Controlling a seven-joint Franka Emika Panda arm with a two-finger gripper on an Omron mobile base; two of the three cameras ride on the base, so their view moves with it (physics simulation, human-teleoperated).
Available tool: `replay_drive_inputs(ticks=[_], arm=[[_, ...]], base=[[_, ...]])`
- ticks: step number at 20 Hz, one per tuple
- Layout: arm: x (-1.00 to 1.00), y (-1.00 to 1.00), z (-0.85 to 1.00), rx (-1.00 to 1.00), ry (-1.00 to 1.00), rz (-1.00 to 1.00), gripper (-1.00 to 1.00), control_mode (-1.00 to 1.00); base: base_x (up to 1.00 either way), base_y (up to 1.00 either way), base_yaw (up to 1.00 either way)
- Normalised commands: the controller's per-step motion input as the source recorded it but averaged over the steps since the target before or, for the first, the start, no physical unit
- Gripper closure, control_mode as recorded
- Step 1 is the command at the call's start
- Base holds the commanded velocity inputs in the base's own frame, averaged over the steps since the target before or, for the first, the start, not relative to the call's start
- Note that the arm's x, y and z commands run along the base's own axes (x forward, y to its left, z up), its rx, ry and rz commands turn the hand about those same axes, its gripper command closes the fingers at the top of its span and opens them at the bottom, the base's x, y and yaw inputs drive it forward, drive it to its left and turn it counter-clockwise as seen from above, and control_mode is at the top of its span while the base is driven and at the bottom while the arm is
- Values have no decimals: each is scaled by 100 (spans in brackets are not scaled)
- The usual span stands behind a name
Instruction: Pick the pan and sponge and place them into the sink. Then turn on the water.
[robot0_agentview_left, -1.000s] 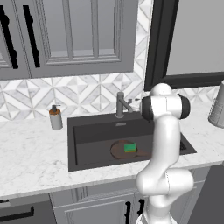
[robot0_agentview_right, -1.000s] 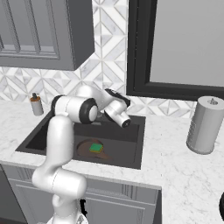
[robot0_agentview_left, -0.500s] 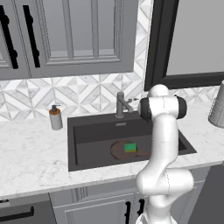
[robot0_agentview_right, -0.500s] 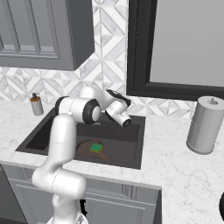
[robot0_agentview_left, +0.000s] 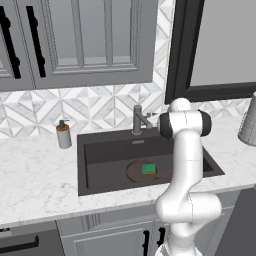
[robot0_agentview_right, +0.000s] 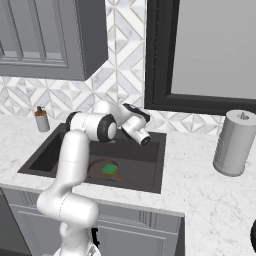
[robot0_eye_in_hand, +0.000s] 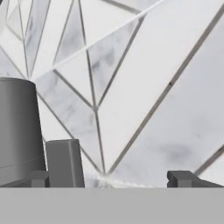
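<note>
White marble tabletop (robot0_agentview_left: 35, 185) frames your black sink (robot0_agentview_left: 100, 150), where the green sponge (robot0_agentview_left: 148, 168) already lies on the pan (robot0_agentview_left: 136, 172). Over the last second your tool (robot0_eye_in_hand: 109, 177) has edged closer to the faucet (robot0_agentview_left: 137, 119), fingers spread and empty; no water runs yet.

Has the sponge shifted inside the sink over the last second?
No. The sponge lies on the pan in the sink, at the same spot below and right of the faucet as in the earlier left base pictures.
</note>
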Motion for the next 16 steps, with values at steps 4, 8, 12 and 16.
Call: replay_drive_inputs(ticks=[4, 8, 12, 16], arm=[[17, 0, 0, 1, 0, 0, -100, -100], [20, 2, -1, 0, 0, 0, -100, -100], [8, 10, -1, 1, 0, 0, -100, -100], [0, 17, 0, 2, 0, -1, -100, -100]], base=[[0, 0, 0], [0, 0, 0], [0, 0, 0], [0, 0, 0]])
